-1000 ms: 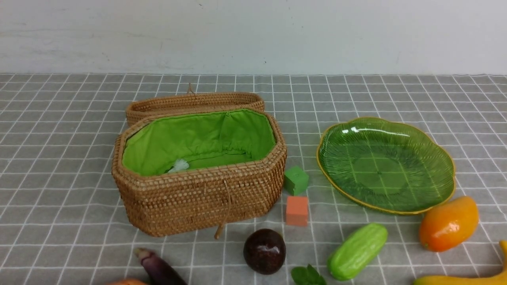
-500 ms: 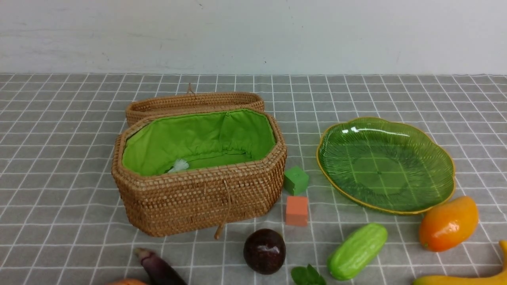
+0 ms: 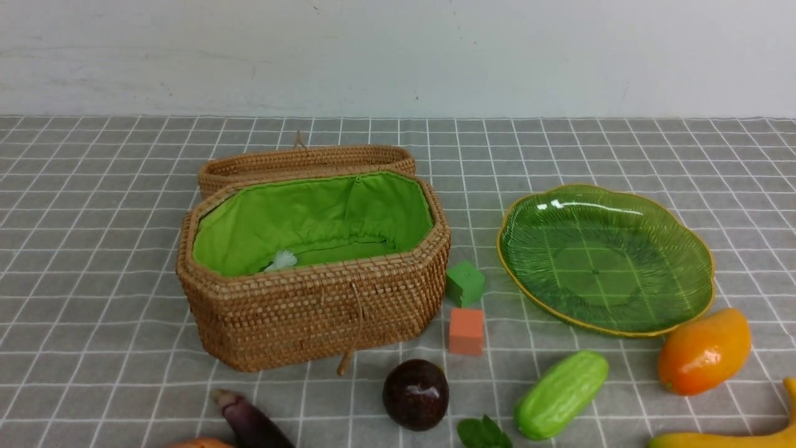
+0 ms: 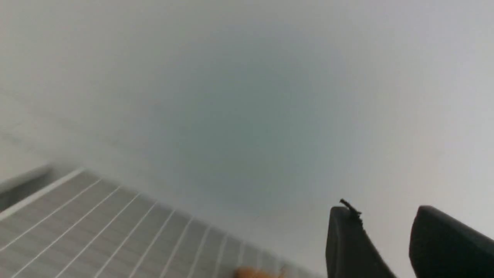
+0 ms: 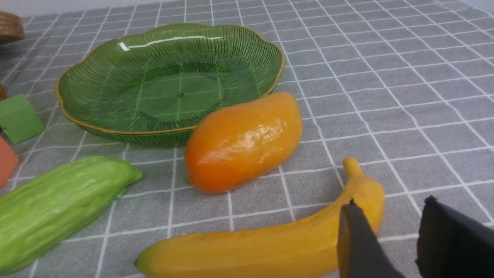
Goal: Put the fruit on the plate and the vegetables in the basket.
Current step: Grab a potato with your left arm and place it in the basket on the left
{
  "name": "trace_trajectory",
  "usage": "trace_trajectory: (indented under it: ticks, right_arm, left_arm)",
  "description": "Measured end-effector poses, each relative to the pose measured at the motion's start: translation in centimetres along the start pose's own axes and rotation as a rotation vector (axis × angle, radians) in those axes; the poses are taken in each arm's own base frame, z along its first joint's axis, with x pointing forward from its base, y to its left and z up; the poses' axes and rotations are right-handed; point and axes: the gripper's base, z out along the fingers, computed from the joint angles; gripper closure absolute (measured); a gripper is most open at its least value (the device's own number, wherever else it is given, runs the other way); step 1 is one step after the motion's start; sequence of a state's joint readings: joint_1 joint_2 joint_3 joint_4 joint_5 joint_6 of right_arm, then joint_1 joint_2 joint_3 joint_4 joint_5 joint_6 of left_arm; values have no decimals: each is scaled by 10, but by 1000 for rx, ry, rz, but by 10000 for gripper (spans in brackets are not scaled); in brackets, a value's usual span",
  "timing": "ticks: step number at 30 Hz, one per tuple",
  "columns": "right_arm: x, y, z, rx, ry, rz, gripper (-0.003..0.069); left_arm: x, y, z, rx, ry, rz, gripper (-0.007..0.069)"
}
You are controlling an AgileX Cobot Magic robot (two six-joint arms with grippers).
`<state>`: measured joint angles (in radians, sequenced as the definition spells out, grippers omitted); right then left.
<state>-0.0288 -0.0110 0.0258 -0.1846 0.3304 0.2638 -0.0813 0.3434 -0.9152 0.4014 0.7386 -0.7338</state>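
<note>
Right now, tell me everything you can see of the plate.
The plate is a wide, shallow dish of translucent green glass, leaf-ribbed, with a scalloped gold-yellow rim. The grid cloth shows through it. It lies flat and empty, right of the basket. The mango lies at its near right edge; whether they touch is unclear.

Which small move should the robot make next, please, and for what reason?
Probably lower the right claw onto the banana lying just beyond it on the cloth: its jaws stand apart with nothing between them, the banana is fruit, and the green plate nearby holds nothing yet.
</note>
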Motion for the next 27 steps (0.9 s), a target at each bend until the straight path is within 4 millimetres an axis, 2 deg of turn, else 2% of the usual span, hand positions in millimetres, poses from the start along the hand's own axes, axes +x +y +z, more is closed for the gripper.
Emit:
trace_trajectory:
  ticks: [3,7,8,11,14,15,17,19,22,26,27]
  right_arm:
    - [0,0,0,0,0,0,417]
    - [0,0,0,0,0,0,417]
    - [0,0,0,0,0,0,417]
    - [0,0,0,0,0,0,417]
    - [0,0,0,0,0,0,417]
    - [0,0,0,0,0,0,417]
    - [0,0,0,0,0,0,417]
    - [0,0,0,0,0,0,417]
    - [0,0,0,0,0,0,417]
    - [0,0,0,0,0,0,417]
    - [0,0,0,0,0,0,417]
  left_arm:
    - [13,8,18,-164,182,102,386]
    - [23,10,33,-245,308,135,386]
    - [30,9,43,-267,386,134,386]
    - [42,2,57,-232,523,176,386]
    - [54,-10,68,-125,646,292,386]
    - [64,-19,77,-48,730,394,380]
    - [71,-25,80,-1,783,444,372]
    - [88,-39,91,72,897,537,326]
    - [114,-57,105,147,1021,665,210]
    - [148,-77,121,226,1107,789,25]
    - [149,-78,121,230,1108,791,18]
